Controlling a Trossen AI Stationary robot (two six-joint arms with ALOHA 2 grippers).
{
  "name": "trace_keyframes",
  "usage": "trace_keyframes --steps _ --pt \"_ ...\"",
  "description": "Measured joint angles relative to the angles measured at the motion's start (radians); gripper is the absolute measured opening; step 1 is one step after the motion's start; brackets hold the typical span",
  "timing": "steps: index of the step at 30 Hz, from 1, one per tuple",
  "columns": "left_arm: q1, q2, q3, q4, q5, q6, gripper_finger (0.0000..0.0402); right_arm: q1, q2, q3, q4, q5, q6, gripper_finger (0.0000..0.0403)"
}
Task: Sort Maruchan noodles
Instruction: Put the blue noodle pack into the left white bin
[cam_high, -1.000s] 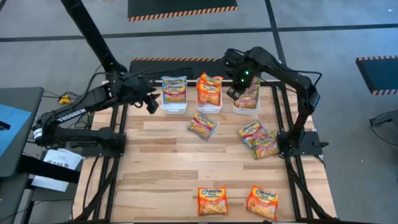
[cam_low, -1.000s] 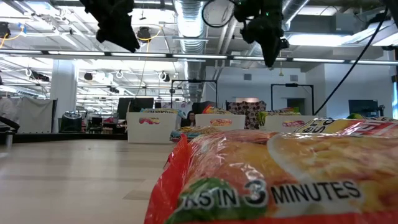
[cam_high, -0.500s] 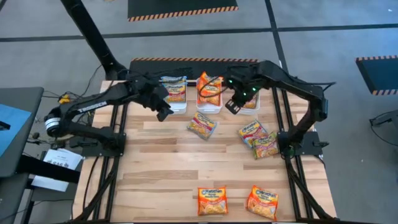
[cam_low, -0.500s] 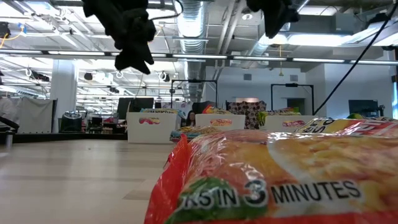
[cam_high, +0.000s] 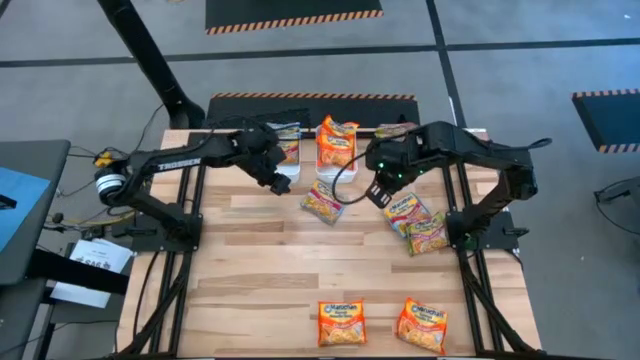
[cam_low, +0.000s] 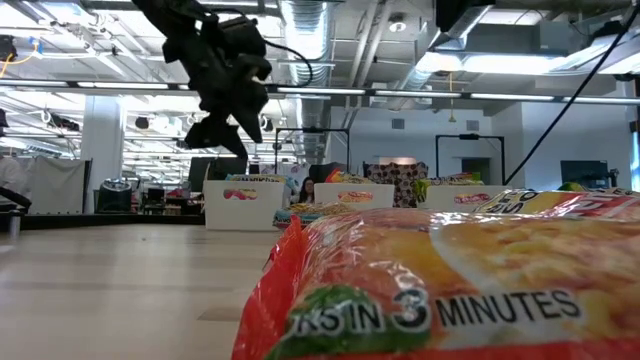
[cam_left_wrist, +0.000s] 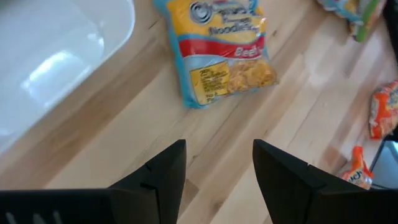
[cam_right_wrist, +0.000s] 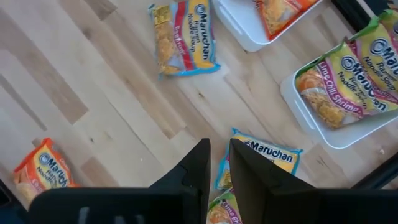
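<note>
From overhead I have both arms reaching in over the far half of the table (cam_high: 270, 260). My left gripper (cam_high: 285, 182) hangs just in front of the left white tray (cam_high: 283, 172), its two fingers (cam_left_wrist: 163, 171) standing well apart with bare wood showing between them — nothing is held. Through the left wrist camera, the loose pale yellow-blue packet (cam_left_wrist: 219, 47) lies flat on the boards just ahead of those fingers, not touching them, with the tray's white wall beside it. In the overhead view that same packet (cam_high: 324, 202) sits between the two grippers, a little nearer the table's middle than either.

My right gripper (cam_high: 378, 193) hovers in front of the right tray (cam_right_wrist: 323, 115), which holds green-yellow packets (cam_right_wrist: 351, 74). Its fingers stand close together with only a narrow slit between them, and I see nothing clamped there. Directly below it lies another yellow-blue packet (cam_right_wrist: 264, 158), overlapping a green-yellow one (cam_high: 428, 235) near the right edge of the table.

The middle tray (cam_high: 335, 170) carries orange-red packets (cam_high: 337, 141) standing up out of it. Two more orange-red packets (cam_high: 342, 323) lie flat near the front edge, well apart from both grippers — one of them fills the foreground of the low camera (cam_low: 440, 290).
</note>
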Motion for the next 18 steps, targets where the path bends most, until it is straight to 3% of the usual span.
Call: trace_keyframes --steps 9,18 --pt "-0.072 0.079 0.0 0.115 -0.037 -0.178 0.0171 0.004 0.0 0.0 -0.007 0.003 -0.097 0.0085" --pt "-0.135 0.109 0.0 0.142 -0.263 -0.344 0.0171 -0.016 0.0 0.0 -0.008 0.002 -0.264 0.0085"
